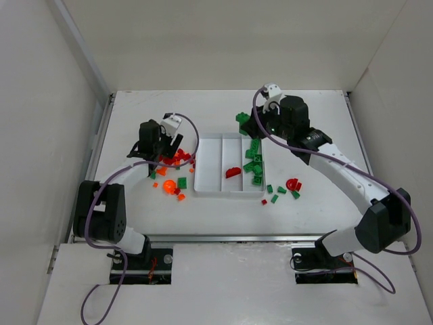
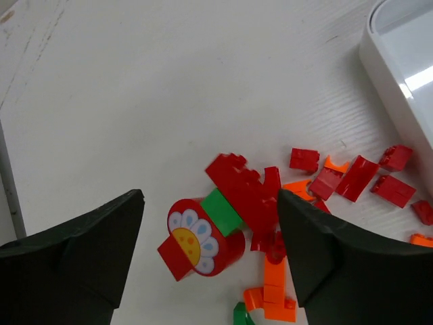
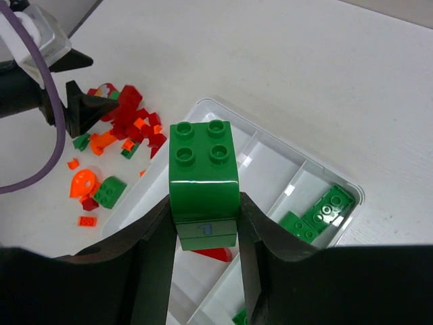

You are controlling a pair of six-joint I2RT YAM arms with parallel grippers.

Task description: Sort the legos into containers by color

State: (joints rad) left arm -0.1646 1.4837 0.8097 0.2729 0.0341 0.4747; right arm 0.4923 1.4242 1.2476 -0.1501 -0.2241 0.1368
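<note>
My right gripper (image 3: 205, 203) is shut on a green two-by-two brick (image 3: 203, 166) and holds it above the white tray (image 3: 203, 105). In the top view this gripper (image 1: 252, 126) hangs over the tray's far right corner (image 1: 260, 137). The tray's right compartment holds several green legos (image 1: 254, 164); the middle one holds a dark red piece (image 1: 233, 172). My left gripper (image 2: 210, 195) stands open over a pile of red and orange legos (image 2: 318, 179) left of the tray. A round red piece with a flower print (image 2: 196, 240) lies on the table between its fingers, untouched.
An orange round piece (image 1: 168, 185) and small bits lie nearer the left arm's base. Green and red legos (image 1: 287, 189) are scattered right of the tray's near end. White walls enclose the table on three sides.
</note>
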